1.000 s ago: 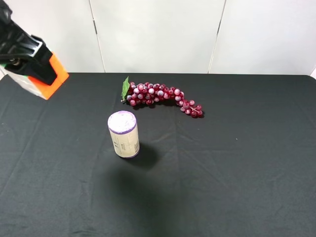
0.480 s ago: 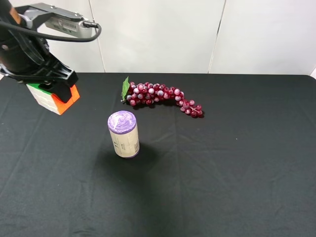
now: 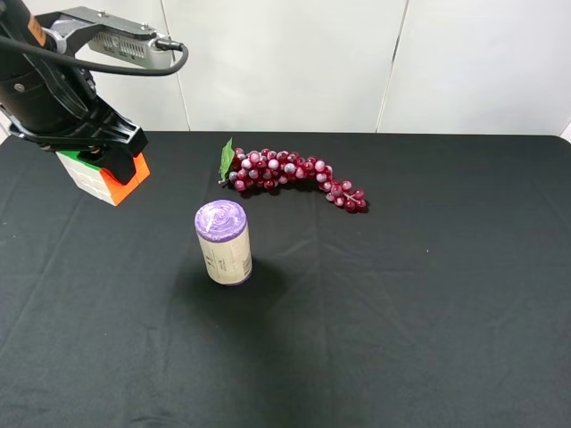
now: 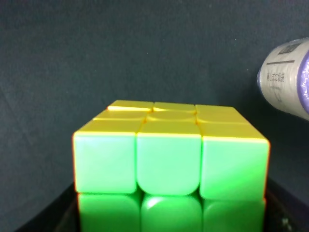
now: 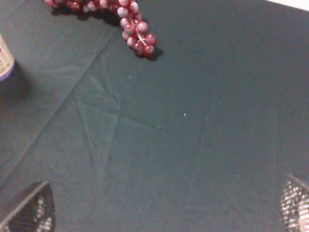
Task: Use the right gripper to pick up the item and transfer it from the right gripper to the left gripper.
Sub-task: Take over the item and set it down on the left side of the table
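The puzzle cube (image 3: 105, 178), showing white, green and orange faces, is held in my left gripper (image 3: 98, 165) at the far left of the black table. In the left wrist view the cube (image 4: 169, 154) fills the lower middle of the picture with green and yellow faces, and the gripper's dark parts show only at its lower corners. My right gripper (image 5: 164, 208) is open and empty, with its two fingertips (image 5: 29, 210) wide apart over bare cloth. It does not show in the exterior high view.
A purple-lidded can (image 3: 223, 242) stands upright left of the table's middle, and also shows in the left wrist view (image 4: 288, 79). A bunch of red grapes (image 3: 290, 176) lies behind it, also in the right wrist view (image 5: 130, 26). A white wall stands behind the table.
My left arm has moved right and down with the cube in its gripper, coming further into the exterior high view. The can and the grapes have not moved.
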Controlling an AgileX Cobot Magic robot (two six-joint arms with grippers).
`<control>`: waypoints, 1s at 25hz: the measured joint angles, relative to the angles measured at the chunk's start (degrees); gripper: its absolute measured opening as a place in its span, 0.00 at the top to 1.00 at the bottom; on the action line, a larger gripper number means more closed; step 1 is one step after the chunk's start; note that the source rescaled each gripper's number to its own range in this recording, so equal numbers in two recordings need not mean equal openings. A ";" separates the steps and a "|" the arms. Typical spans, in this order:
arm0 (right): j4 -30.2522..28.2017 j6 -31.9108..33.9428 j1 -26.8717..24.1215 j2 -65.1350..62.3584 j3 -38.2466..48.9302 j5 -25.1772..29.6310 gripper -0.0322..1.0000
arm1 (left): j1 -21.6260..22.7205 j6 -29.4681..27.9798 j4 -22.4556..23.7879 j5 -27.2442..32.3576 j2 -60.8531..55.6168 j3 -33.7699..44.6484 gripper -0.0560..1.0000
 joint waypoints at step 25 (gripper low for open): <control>4.50 -5.16 -15.49 -2.41 0.00 -0.13 0.00 | 0.00 -1.10 -1.02 6.16 0.24 0.00 0.95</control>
